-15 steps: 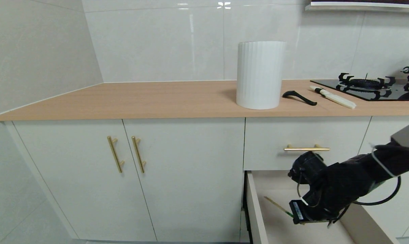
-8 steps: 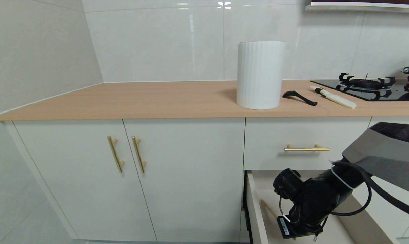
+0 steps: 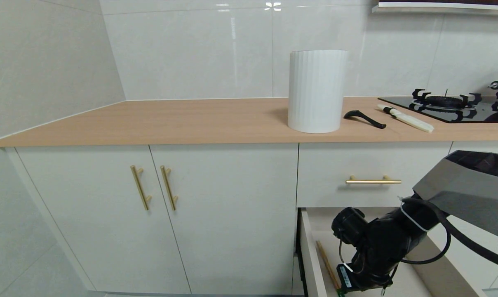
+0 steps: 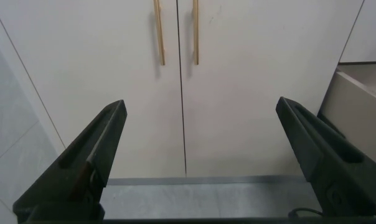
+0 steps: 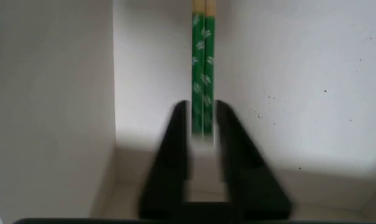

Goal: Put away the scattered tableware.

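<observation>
The chopsticks [image 5: 204, 59] are down inside the open drawer [image 3: 309, 247], running close along the side wall nearest the cabinet doors [image 3: 228, 214]. Their plain wooden tips point toward the drawer's back. The right gripper [image 5: 204, 127] is opening around them at the green patterned end, with the two sticks side by side between its fingers. From where I stand they look low, near the drawer floor, but I can't tell whether they touch it.

A pair like this should be light and stiff, though smooth and thin. I'd expect the sticks to roll against each other or slip apart if the pinch is off-centre. Holding them across both sticks near the thick end seems the sound choice. Letting go low should keep them from bouncing or skittering.

Above the drawer, on the surface [image 3: 170, 121], two more pieces lie loose. A black utensil [image 3: 364, 118] with a curved handle lies almost straight above the drawer, and a pale utensil [image 3: 405, 118] lies just beside it. Both look slim and hard, and I'd take each across the middle of its handle. A tall white ribbed canister [image 3: 317, 90] stands above the drawer's near corner. The stove [image 3: 442, 103] sits farther along, away from the doors.

The left gripper [image 4: 200, 109] hangs wide open and holds nothing. It faces the doors beside the drawer.
</observation>
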`<state>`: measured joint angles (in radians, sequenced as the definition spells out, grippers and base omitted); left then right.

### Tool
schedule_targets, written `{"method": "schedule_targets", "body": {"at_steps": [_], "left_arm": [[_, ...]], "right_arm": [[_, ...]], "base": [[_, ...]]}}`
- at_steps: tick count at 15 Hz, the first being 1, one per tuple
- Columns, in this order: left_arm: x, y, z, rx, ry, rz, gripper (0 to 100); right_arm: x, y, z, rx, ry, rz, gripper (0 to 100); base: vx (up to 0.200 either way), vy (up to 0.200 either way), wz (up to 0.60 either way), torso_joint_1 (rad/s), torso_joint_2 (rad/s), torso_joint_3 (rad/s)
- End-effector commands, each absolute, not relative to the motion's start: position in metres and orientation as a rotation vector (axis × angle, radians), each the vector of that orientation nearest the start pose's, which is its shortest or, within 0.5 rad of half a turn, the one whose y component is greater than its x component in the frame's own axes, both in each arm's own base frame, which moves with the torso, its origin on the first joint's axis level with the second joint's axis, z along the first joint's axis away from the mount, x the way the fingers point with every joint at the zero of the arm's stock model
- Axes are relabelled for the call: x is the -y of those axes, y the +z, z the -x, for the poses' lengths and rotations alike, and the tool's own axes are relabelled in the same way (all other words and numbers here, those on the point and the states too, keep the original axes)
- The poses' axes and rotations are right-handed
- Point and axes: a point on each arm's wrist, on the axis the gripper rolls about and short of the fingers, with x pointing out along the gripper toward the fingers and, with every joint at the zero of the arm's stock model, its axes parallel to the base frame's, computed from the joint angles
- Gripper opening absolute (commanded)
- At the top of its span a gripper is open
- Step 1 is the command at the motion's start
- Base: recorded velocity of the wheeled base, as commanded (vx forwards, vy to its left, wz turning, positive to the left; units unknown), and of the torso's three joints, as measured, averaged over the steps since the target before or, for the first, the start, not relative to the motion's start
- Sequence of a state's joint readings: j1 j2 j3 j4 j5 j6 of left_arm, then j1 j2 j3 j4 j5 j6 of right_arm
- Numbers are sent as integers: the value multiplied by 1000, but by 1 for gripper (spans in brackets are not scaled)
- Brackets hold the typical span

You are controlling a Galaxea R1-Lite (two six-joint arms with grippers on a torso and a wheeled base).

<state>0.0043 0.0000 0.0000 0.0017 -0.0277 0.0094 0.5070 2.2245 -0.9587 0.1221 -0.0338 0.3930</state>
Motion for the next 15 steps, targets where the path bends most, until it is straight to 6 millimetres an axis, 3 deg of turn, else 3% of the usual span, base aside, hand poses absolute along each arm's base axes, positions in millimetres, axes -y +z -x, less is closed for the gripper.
{"method": "schedule_targets", "body": {"at_steps": [1, 5, 7, 8, 11, 12, 15], "left_arm": [[1, 75, 23, -1, -23, -9, 100], [1, 75, 23, -1, -23, -9, 100], [1, 75, 23, -1, -23, -9, 100], [1, 75, 23, -1, -23, -9, 100], [1, 75, 23, -1, -23, -9, 100], [1, 75, 23, -3, -23, -9, 100], [1, 75, 23, -1, -23, -9, 100]], "right_arm": [[-158, -6, -285, -1388, 124, 47, 100], [-158, -6, -285, -1387, 124, 47, 100], [-156, 7, -284, -1359, 130, 35, 100], [-155, 20, -281, -1329, 140, 20, 100], [-139, 93, -264, -1160, 169, -67, 100], [-134, 105, -260, -1134, 172, -79, 100], [-105, 162, -235, -951, 183, -140, 100]], "base": [[0, 0, 0, 0, 0, 0], [0, 0, 0, 0, 0, 0], [0, 0, 0, 0, 0, 0], [0, 0, 0, 0, 0, 0], [0, 0, 0, 0, 0, 0], [0, 0, 0, 0, 0, 0], [0, 0, 0, 0, 0, 0]]}}
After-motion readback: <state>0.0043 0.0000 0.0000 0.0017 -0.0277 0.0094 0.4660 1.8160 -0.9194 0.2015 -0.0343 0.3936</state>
